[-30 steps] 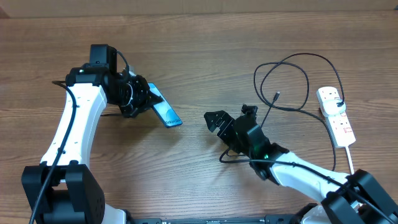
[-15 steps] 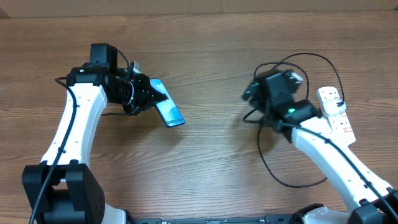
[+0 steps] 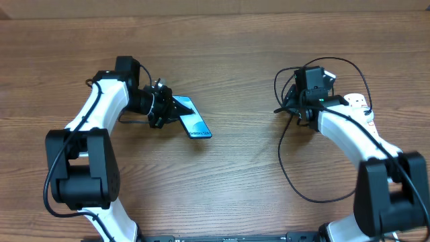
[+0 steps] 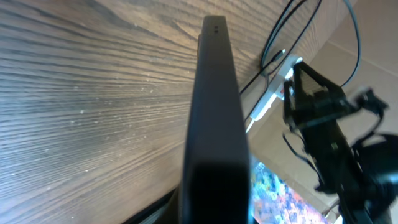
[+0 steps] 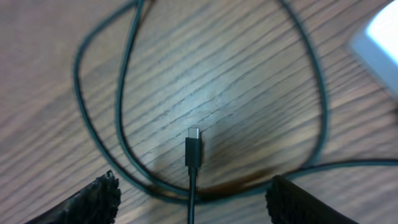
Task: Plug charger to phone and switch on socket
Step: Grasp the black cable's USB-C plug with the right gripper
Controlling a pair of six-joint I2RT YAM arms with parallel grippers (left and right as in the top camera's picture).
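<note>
My left gripper [image 3: 166,111] is shut on the phone [image 3: 193,123], which has a blue lit screen and sticks out to the right, tilted on edge just above the table. In the left wrist view the phone [image 4: 214,112] shows edge-on as a black bar held in the jaws [image 4: 214,208]. The charger cable [image 3: 334,64] loops across the right side of the table. My right gripper [image 3: 294,106] is open over its small plug tip [image 5: 194,149], which lies on the wood between the fingers [image 5: 198,202]. The white socket [image 3: 358,102] is mostly hidden under the right arm.
The cable's lower loop [image 3: 302,189] runs toward the front right. A blurred corner of the socket [image 5: 382,34] shows at the top right of the right wrist view. The right arm [image 4: 323,124] and the socket [image 4: 272,99] show beyond the phone in the left wrist view.
My right arm swung from the table's middle to the back right, over the plug tip. My left gripper carried the phone a little right and toward the front.
</note>
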